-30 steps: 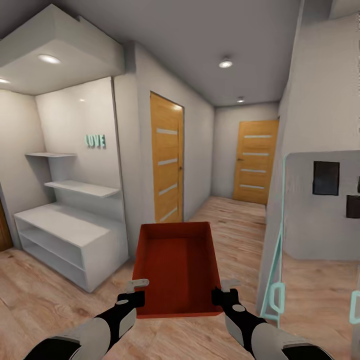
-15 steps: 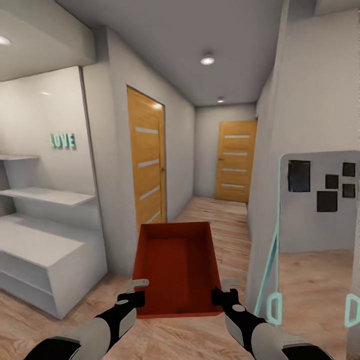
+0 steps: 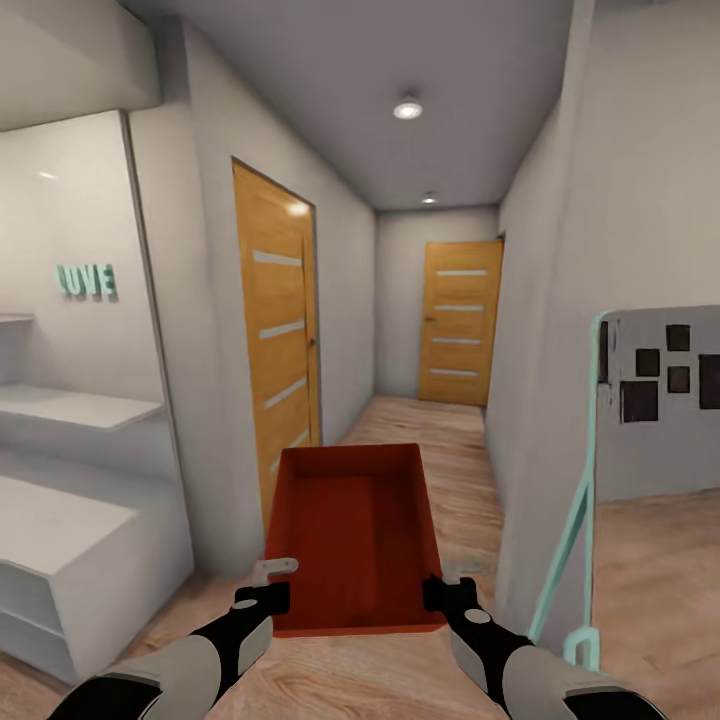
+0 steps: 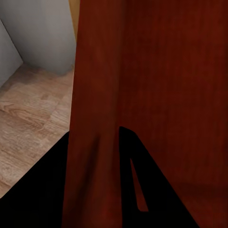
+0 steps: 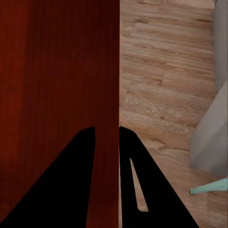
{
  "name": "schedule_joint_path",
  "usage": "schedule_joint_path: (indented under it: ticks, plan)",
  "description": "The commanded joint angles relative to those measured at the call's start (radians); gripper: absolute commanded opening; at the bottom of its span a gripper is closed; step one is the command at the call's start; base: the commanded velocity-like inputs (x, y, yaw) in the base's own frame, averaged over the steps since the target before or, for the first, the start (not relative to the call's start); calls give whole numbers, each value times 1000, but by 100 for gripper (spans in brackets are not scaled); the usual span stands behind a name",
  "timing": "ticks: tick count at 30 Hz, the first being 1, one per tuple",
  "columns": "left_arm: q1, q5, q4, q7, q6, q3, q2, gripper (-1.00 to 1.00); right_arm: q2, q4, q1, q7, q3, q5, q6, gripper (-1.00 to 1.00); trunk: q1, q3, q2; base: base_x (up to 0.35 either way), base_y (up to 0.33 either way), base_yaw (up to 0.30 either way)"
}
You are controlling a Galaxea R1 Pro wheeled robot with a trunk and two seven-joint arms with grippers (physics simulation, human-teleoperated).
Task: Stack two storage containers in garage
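One orange-red storage container (image 3: 353,535) is carried in front of the robot, held between the two arms above the light wood plank floor (image 3: 440,430) of a corridor.

Left jaws (image 3: 268,583): clenched on the container's left side wall; in the left wrist view the wall (image 4: 95,142) runs between the two dark fingers (image 4: 142,190).

Right jaws (image 3: 452,582): clenched on the right side wall; in the right wrist view the wall's edge (image 5: 107,95) passes between the two fingers (image 5: 137,190).

The container sits level, open side up, interior empty, extending forward from both jaws.

Ahead of the jaws, an orange-wood door with pale stripes (image 3: 458,322) closes the corridor's far end. A second such door (image 3: 277,330) stands in the wall left of the jaws. White shelving (image 3: 70,500) with mint "LOVE" lettering (image 3: 86,280) lies further left.
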Motion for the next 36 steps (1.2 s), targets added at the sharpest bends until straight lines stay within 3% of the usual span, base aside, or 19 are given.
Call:
schedule_joint_path:
  ticks: [1,19,36]
  plan:
    - [0,17,3,5,-2,41,14,-100,-2,-2,-2,-7,-50,10,-32,-100,1,-2,-1,324,143,-1]
    - [0,17,3,5,-2,41,14,-100,2,-2,-2,-8,-49,10,-32,-100,1,-2,-1,324,143,-13]
    - [0,17,3,5,-2,41,14,-100,3,-2,-2,-8,-49,10,-32,-100,1,-2,-1,324,143,-230]
